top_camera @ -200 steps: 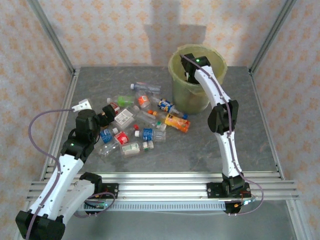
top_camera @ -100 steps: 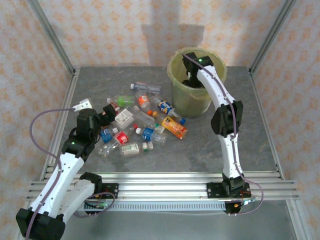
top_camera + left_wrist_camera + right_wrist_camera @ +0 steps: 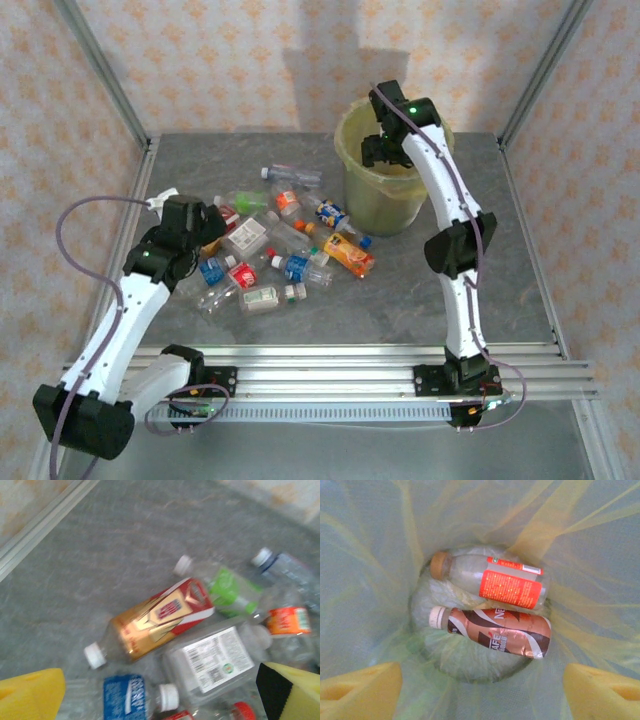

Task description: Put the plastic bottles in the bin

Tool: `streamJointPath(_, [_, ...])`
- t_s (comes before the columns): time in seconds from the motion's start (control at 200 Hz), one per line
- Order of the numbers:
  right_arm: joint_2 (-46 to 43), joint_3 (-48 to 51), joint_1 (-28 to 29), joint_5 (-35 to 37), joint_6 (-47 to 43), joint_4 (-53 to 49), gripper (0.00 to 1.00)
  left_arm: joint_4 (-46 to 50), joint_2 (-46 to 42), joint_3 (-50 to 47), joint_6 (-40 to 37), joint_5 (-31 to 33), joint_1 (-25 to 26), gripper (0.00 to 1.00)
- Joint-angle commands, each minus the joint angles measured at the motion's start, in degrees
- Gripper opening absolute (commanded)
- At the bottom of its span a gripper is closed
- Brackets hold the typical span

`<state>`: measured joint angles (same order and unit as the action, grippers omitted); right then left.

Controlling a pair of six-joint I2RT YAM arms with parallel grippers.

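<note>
Several crushed plastic bottles (image 3: 290, 262) lie in a heap on the grey table, left of the bin (image 3: 362, 193) with its yellow-green bag. My left gripper (image 3: 212, 222) hovers open over the heap's left end; below it lie a gold-and-red bottle (image 3: 160, 616), a white-labelled bottle (image 3: 216, 658) and a blue-labelled bottle (image 3: 125, 696). My right gripper (image 3: 385, 148) hangs open in the bin's mouth, nothing between its fingers. At the bin's bottom rest a red-labelled bottle (image 3: 512, 583) and a brown coffee bottle (image 3: 500, 631).
Metal frame posts (image 3: 105, 80) stand at the table's back corners, with patterned walls behind. An aluminium rail (image 3: 320, 375) runs along the near edge. Bare table (image 3: 400, 300) lies in front of the bin and to the right of the heap.
The right gripper has risen inside the bin to its mouth. The left gripper has turned slightly over the heap's left end. The bin slid slightly.
</note>
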<state>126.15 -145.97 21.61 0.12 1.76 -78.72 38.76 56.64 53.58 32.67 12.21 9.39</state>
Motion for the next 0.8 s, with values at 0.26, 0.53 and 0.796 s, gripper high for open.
streamJointPath(0.26, [-29.82,28.71,7.14,9.70,4.34,16.14,0.99,7.64,0.15,-3.32,6.46,-3.80,-3.66,1.00])
streamJointPath(0.53, [-51.87,56.55,21.30,16.82,5.49,27.32,0.99,3.00,1.52,-3.92,8.83,-5.69,-3.94,1.00])
streamJointPath(0.796, [-52.24,67.06,33.33,15.00,8.48,27.01,1.00,0.37,1.17,-4.96,13.11,-5.79,-3.94,1.00])
